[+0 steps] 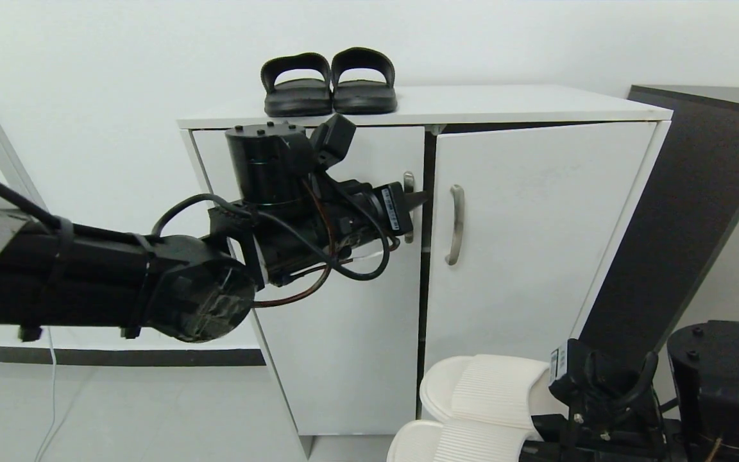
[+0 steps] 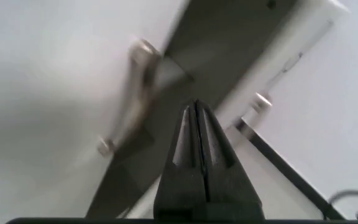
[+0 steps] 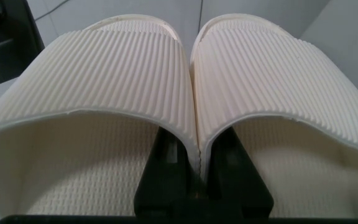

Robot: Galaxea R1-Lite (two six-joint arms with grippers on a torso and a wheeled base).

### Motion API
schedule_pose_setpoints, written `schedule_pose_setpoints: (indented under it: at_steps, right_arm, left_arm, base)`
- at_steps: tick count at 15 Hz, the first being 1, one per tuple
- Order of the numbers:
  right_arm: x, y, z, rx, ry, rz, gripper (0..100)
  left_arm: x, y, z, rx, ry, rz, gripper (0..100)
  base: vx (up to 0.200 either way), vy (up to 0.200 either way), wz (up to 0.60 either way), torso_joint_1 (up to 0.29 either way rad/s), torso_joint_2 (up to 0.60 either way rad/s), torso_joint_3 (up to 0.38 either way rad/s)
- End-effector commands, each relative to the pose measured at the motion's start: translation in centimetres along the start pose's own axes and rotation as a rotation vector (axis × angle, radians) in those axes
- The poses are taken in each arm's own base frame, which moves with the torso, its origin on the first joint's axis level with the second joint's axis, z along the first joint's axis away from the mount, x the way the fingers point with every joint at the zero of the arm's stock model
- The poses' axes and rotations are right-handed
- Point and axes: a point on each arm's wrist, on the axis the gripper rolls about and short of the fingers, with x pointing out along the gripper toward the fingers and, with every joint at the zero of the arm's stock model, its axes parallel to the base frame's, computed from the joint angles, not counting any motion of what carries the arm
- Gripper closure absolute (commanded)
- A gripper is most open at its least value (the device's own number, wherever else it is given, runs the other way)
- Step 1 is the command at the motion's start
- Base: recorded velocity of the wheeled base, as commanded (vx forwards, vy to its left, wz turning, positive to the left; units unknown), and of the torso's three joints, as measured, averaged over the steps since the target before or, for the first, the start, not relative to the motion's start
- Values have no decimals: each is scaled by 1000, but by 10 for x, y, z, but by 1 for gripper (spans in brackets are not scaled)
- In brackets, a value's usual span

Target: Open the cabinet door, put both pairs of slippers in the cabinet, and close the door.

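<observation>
Mid-frame, the left claw (image 1: 419,200), pinched shut and empty, sits beside a door handle (image 1: 408,181). Lower right, the right claw (image 3: 197,168) clamps the white slippers (image 1: 478,391) together. Black slippers (image 1: 329,83) top the cabinet (image 1: 536,102).

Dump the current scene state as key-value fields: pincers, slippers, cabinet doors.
left pincer: shut, empty, tip at the gap between the door handles
right pincer: shut on white slippers, low in front of cabinet
black slippers: side by side on cabinet top
doors: not swung open; right door looks slightly ajar
</observation>
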Motion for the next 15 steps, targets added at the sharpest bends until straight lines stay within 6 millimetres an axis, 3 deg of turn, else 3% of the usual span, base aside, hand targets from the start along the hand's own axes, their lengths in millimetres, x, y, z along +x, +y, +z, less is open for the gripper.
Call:
schedule_pose_setpoints:
  at_steps: [1, 9, 11, 13, 15]
  right_arm:
    - [1, 0, 0, 0, 3, 1, 100]
    - [1, 3, 0, -5, 4, 14, 100]
    - [1, 4, -1, -5, 7, 16, 100]
    - [1, 4, -2, -3, 11, 16, 100]
    - [1, 6, -2, -6, 12, 24, 100]
  left_arm:
    - [16, 14, -3, -22, -4, 23, 100]
    - [28, 17, -7, -20, -7, 15, 100]
    - [27, 15, -7, -18, -20, 9, 100]
    - [23, -1, -19, -17, 7, -24, 100]
    - [10, -35, -32, -12, 25, -103, 100]
  base:
    - [0, 0, 0, 0, 0, 0]
    - [0, 0, 0, 0, 0, 0]
    - [-200, 0, 0, 7, 0, 0]
    - [-200, 0, 0, 2, 0, 0]
    - [-200, 0, 0, 2, 5, 7]
